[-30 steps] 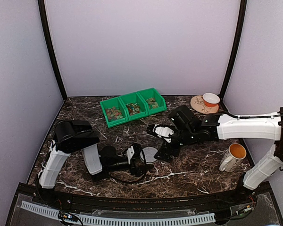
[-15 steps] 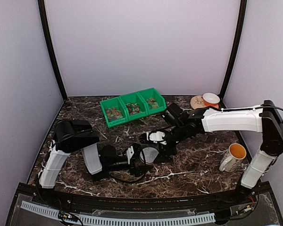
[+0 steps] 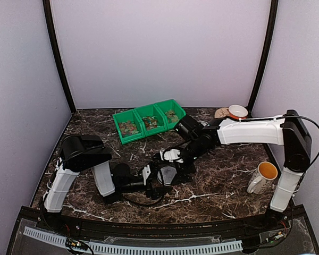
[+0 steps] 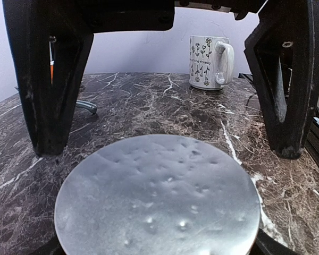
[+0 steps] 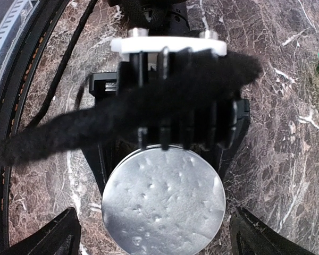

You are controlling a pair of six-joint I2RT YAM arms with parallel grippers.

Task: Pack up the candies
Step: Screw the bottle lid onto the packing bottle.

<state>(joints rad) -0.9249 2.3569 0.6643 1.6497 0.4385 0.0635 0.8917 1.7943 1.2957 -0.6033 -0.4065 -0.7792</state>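
Note:
The candies point(image 3: 129, 127) lie as small mixed-colour wrapped pieces in three green bins point(image 3: 120, 133) at the back of the table. Near the table's middle front, my left gripper point(image 3: 162, 176) lies low and is shut on a small round jar with a dimpled grey lid point(image 3: 169, 174) point(image 4: 159, 196) point(image 5: 164, 201). My right gripper point(image 3: 172, 168) point(image 5: 158, 231) hangs open above the jar, pointing down. Its black fingers point(image 4: 47, 90) stand on either side of the lid, apart from it. The jar's body is hidden under the lid.
A white flowered mug point(image 3: 262, 178) point(image 4: 209, 61) stands at the right. A small red-and-white bowl point(image 3: 237, 111) sits on a round wooden coaster point(image 3: 221, 113) at the back right. Black cable point(image 5: 69, 133) runs over the left wrist. Purple walls enclose the marble table point(image 3: 212, 186).
My right arm has turned its open gripper and brought it slightly lower over the jar. The left arm and the jar have stayed still.

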